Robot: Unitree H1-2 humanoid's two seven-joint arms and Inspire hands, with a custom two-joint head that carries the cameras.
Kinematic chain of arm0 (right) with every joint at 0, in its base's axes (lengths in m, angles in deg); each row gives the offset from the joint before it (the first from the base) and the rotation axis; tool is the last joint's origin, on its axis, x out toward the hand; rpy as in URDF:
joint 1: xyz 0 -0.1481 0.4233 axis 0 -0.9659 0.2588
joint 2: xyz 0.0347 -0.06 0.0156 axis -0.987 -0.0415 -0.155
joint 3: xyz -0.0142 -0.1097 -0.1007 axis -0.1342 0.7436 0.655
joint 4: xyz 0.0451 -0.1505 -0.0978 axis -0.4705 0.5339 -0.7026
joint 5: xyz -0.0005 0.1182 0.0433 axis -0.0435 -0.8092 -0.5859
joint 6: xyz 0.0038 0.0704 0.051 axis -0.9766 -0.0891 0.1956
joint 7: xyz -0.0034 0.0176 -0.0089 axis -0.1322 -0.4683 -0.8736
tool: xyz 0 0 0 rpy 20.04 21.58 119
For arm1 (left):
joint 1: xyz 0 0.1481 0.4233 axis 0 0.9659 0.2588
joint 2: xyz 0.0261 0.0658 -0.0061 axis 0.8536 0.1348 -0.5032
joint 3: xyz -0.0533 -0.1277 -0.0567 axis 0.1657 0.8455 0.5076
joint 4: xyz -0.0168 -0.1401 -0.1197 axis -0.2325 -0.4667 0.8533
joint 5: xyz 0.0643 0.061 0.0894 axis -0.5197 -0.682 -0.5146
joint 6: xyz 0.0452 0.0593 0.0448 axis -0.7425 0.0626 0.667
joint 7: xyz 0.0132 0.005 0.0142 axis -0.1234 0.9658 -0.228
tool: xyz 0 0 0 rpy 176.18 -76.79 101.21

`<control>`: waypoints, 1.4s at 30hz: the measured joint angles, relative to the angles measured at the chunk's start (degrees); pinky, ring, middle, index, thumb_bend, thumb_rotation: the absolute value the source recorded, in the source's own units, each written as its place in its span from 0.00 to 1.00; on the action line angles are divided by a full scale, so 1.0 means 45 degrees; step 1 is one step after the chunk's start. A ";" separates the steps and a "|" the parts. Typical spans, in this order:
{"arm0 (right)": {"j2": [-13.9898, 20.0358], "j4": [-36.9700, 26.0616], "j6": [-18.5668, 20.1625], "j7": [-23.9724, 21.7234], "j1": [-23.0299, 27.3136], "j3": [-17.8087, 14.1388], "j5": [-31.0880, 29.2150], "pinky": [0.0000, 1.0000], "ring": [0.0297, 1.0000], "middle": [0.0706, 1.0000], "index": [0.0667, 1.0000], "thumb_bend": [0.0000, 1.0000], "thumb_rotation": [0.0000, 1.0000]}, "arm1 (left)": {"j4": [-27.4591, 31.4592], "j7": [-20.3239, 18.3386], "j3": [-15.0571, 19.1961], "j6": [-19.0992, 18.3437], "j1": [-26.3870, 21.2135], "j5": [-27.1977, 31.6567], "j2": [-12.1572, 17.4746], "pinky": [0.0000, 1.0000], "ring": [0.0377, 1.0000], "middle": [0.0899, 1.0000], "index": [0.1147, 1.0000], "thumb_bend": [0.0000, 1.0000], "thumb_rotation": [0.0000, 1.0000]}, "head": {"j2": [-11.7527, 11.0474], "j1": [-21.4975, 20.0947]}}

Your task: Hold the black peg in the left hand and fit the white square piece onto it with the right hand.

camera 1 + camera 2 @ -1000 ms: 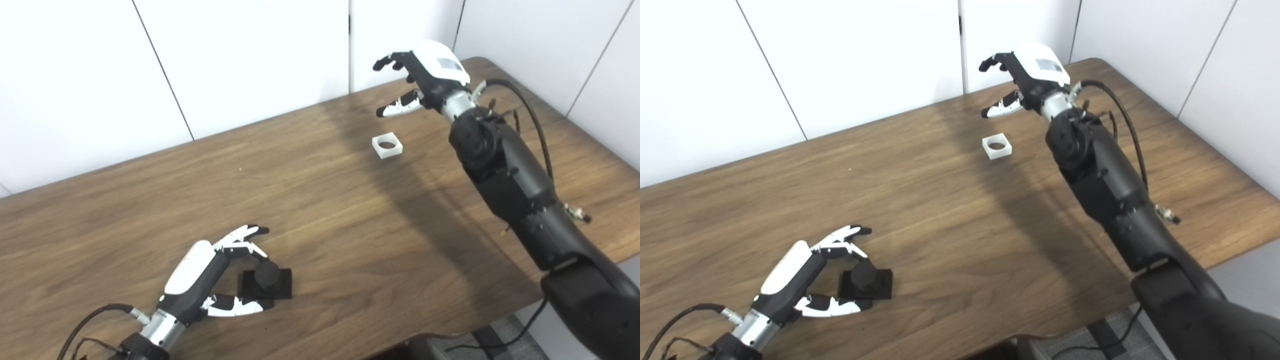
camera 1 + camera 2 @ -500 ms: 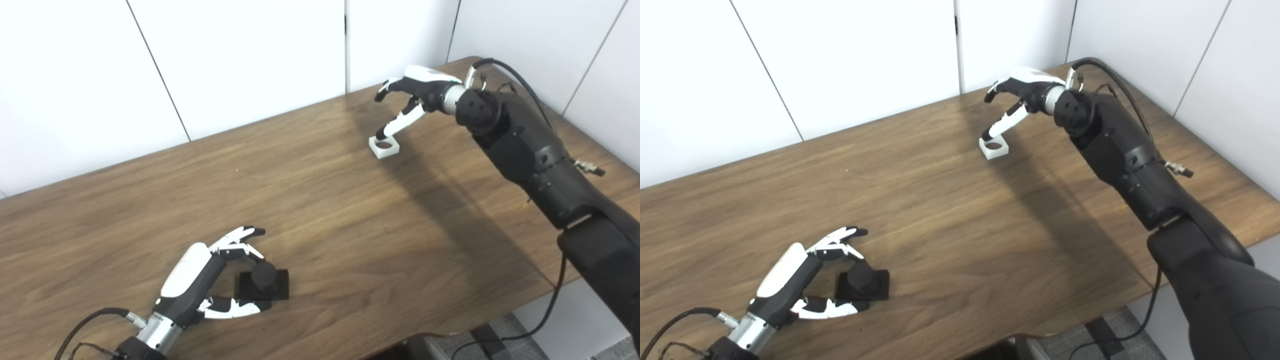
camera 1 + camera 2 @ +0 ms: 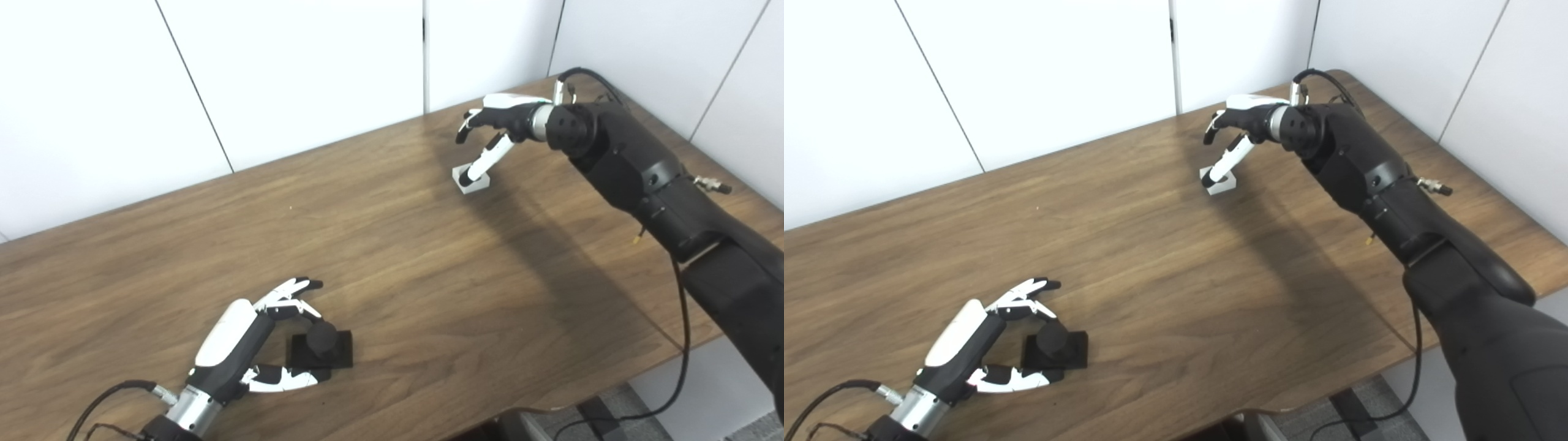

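While both pieces lie on the wooden table (image 3: 392, 245), they sit well apart, the peg near the front left and the square piece far back on the right, so each arm reaches its own part.

Stretched across the right side, the right arm ends in the right hand (image 3: 499, 119), tipped downward over the white square piece (image 3: 471, 182). Its fingers are spread and curled, and its thumb points down into or against the piece's round hole; whether it presses there I cannot tell. The right hand grips nothing, and the piece rests flat on the table.

At the near left, the left hand (image 3: 245, 343) lies low with fingers and thumb apart, bracketing the black peg (image 3: 321, 344) from either side. The peg stands upright on its square base, held between the left hand's fingers and thumb.
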 measured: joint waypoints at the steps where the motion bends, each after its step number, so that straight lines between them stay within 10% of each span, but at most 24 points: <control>1: 0.0000 0.0000 0.0001 -0.0072 -0.0008 0.0011 -0.0012 0.91 1.00 0.99 0.81 0.99 0.51 | 0.0000 0.0000 0.0002 0.0000 0.0001 -0.0001 -0.0003 0.87 0.93 0.88 0.43 0.52 0.06 | 0.0000 0.0000; 21: -0.0047 0.0051 0.0030 -0.0152 -0.0559 0.0044 -0.0031 0.93 0.98 0.97 0.80 0.94 0.34 | 0.0281 -0.0003 0.0102 -0.0196 0.0190 -0.0116 -0.0017 0.88 0.93 0.88 0.43 0.52 0.06 | 0.0176 0.0176; 42: -0.0370 0.1899 -0.2077 0.3110 -0.0586 0.0140 0.0262 0.74 0.85 0.84 0.70 0.79 0.26 | 0.0727 -0.0041 0.0171 -0.0593 0.0496 -0.0156 0.0014 0.88 0.93 0.88 0.43 0.52 0.07 | 0.0429 0.0586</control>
